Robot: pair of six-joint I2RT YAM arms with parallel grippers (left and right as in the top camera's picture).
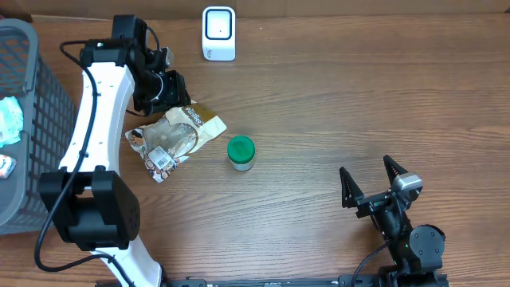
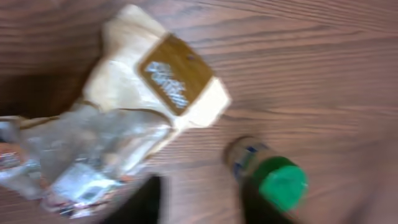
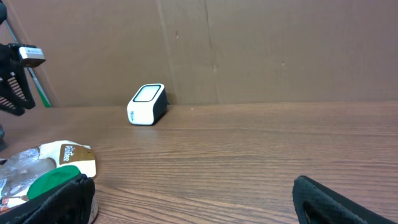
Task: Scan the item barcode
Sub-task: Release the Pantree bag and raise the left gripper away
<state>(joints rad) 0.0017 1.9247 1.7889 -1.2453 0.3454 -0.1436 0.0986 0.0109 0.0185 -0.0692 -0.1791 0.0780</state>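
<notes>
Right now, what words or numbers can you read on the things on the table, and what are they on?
No text reads clearly.
The bag's brown label: white writing, too blurred to read.
The bag's white sticker: dark marks, too small to read.
The jar: blue marks on its paper wrap, blurred.
The white scanner: small dark writing on its front, too small to read.

overhead straight down, right wrist faces scanner (image 1: 218,33)
</notes>
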